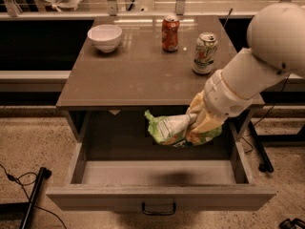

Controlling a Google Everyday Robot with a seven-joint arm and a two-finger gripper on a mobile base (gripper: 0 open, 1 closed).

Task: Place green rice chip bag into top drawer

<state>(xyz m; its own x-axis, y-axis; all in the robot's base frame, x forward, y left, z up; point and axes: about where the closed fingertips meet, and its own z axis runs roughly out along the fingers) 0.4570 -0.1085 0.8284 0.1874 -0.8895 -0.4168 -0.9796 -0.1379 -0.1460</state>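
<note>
- One green rice chip bag (169,130) hangs over the open top drawer (95,198), right of its centre and clear of its floor.
- One gripper (202,125) hovers over the drawer's right side, jaws clamped on the bag.
- On the bench (143,75) above the drawer stand one red can (170,33), one green-and-white can (205,53) and one white bowl (105,36).
- The bag's right end is hidden by the gripper.

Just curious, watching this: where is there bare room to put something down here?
The floor of the top drawer is bare wall to wall, below the green rice chip bag in the gripper. The tabletop is bare in front too. Its back half is crowded: white bowl, red can, green-and-white can; the arm blocks the right front corner.
</note>
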